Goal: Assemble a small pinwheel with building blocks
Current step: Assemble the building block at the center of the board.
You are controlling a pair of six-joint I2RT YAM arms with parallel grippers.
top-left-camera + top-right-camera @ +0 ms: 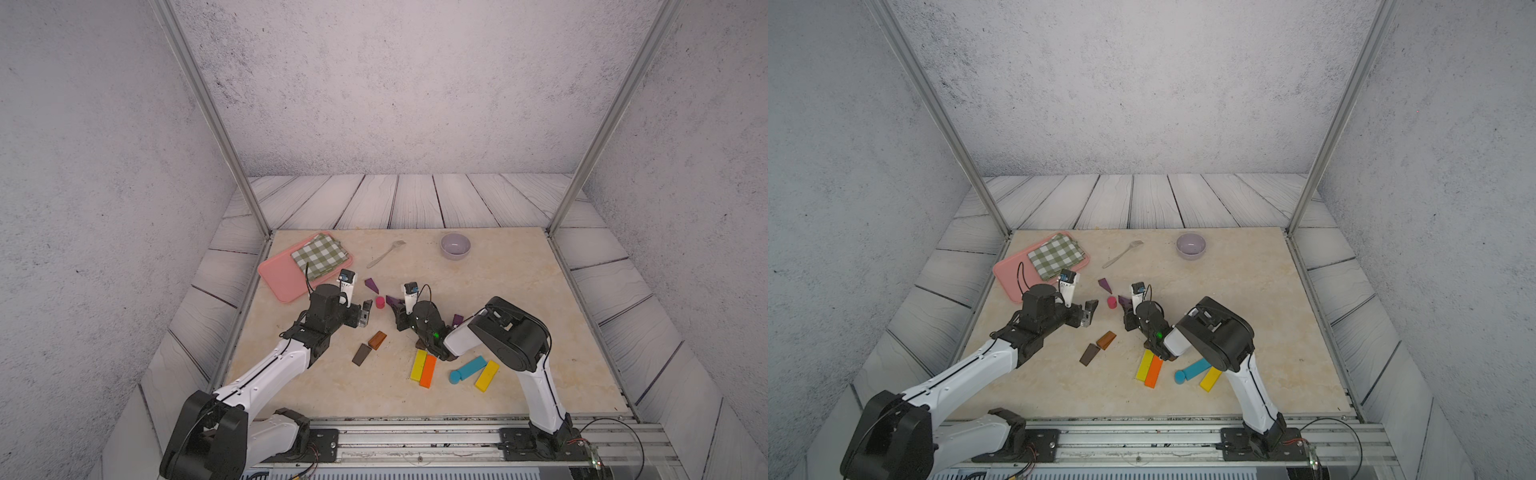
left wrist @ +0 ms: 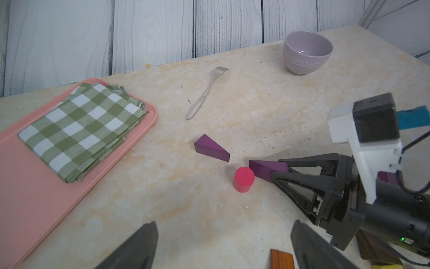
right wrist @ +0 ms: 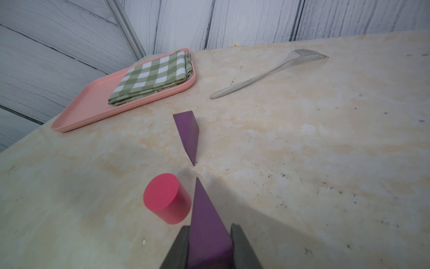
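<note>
Purple wedge [image 3: 204, 209] is pinched by its fat end in the right gripper [image 3: 209, 226], jaws closed tight on it, thin tip right beside the pink cylinder [image 3: 166, 198] and aimed at the second purple wedge [image 3: 188, 132] lying a bit beyond. Meanwhile the left gripper [image 2: 224, 223] hangs wide open, nothing in it, near the cylinder.

Matt painted wood: pink cylinder [image 3: 166, 198], purple wedge [image 3: 204, 221]. Polished metal fork [image 2: 204, 93]. Glossy glazed bowl [image 2: 307, 58]. Woven checked cloth [image 2: 81, 130]. Smooth plastic tray [image 2: 35, 198]. Marbled, scuffed surface [image 2: 256, 111].
</note>
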